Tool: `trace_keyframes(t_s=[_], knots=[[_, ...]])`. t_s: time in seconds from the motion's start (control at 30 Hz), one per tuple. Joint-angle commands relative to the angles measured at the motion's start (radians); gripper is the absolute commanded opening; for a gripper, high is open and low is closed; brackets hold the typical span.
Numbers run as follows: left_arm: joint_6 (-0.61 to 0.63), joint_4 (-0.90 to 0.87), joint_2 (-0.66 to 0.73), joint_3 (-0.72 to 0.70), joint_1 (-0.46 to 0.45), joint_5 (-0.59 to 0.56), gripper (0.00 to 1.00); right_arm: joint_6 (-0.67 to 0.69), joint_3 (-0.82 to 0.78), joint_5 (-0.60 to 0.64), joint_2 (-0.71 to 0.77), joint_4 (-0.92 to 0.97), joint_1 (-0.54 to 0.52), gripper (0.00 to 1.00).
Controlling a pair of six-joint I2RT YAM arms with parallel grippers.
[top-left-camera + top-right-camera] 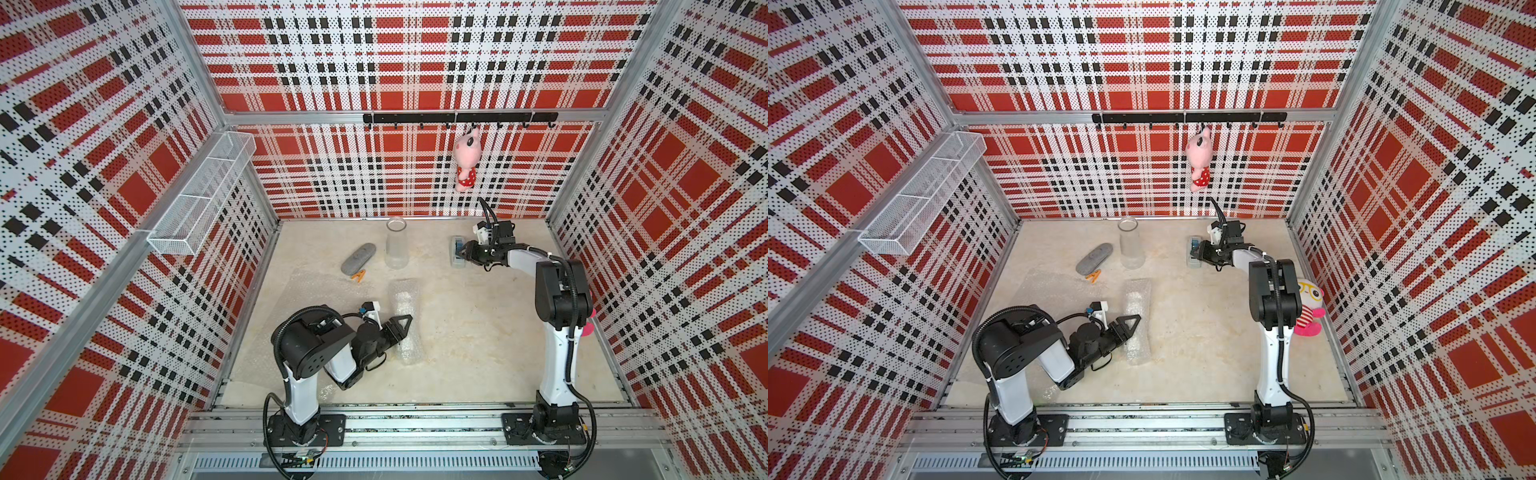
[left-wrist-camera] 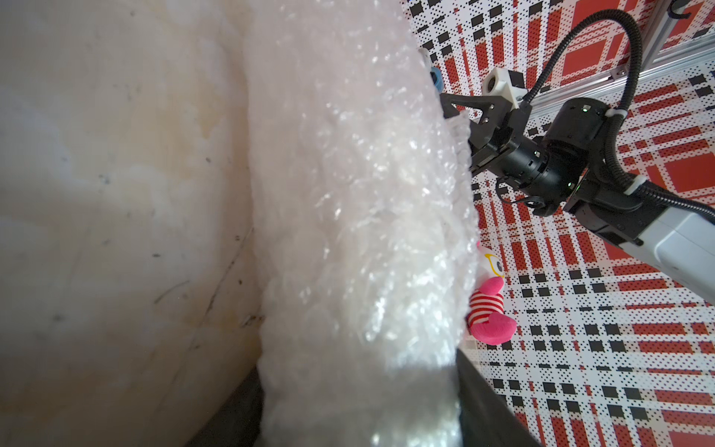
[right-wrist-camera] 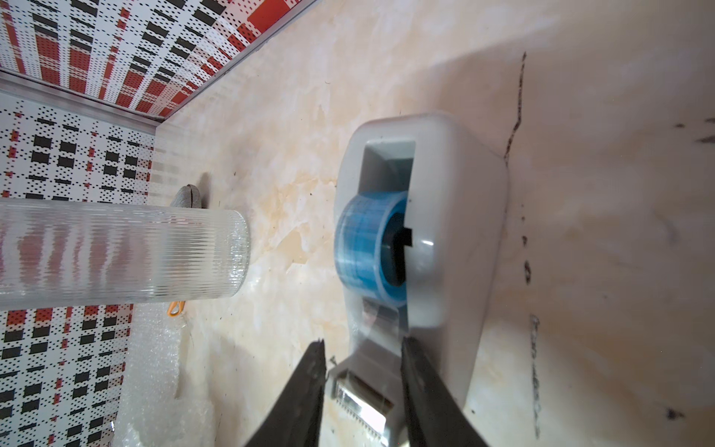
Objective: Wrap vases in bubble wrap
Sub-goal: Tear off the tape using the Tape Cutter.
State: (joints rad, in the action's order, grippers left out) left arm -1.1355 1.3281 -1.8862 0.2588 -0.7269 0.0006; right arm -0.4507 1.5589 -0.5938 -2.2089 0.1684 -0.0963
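Notably, the left gripper, closed, pinched the clear bubble-wrap roll round the slim white vase, lying lengthwise up the frame at lower centre. The right gripper, arm stretched upper right, straddled the grey tape dispenser; clamping could not be told. The clear glass vase stood unwrapped, upper centre.

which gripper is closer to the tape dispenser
Right. The right gripper has its jaws flanking the tape dispenser's cutter end; the left gripper is far off, at the bubble wrap.
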Motion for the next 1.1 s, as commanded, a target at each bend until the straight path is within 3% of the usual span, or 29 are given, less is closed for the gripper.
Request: trace_keyframes(t_s=[0.0,0.5,0.8,1.07], knots=[[0.039,-0.138,-0.045,-0.021,0.007,-0.003,0.37,-0.009,0.015,-0.008,-0.020,-0.005,-0.013,0.35],[0.038,-0.134,-0.045,-0.024,0.009,-0.002,0.36,-0.066,0.006,-0.056,-0.031,-0.072,-0.011,0.23],[0.037,-0.131,-0.047,-0.024,0.009,-0.001,0.37,-0.095,0.000,-0.077,-0.027,-0.120,-0.012,0.00],[0.037,-0.128,-0.048,-0.026,0.011,-0.002,0.37,-0.172,0.000,-0.092,0.013,-0.172,-0.005,0.00]])
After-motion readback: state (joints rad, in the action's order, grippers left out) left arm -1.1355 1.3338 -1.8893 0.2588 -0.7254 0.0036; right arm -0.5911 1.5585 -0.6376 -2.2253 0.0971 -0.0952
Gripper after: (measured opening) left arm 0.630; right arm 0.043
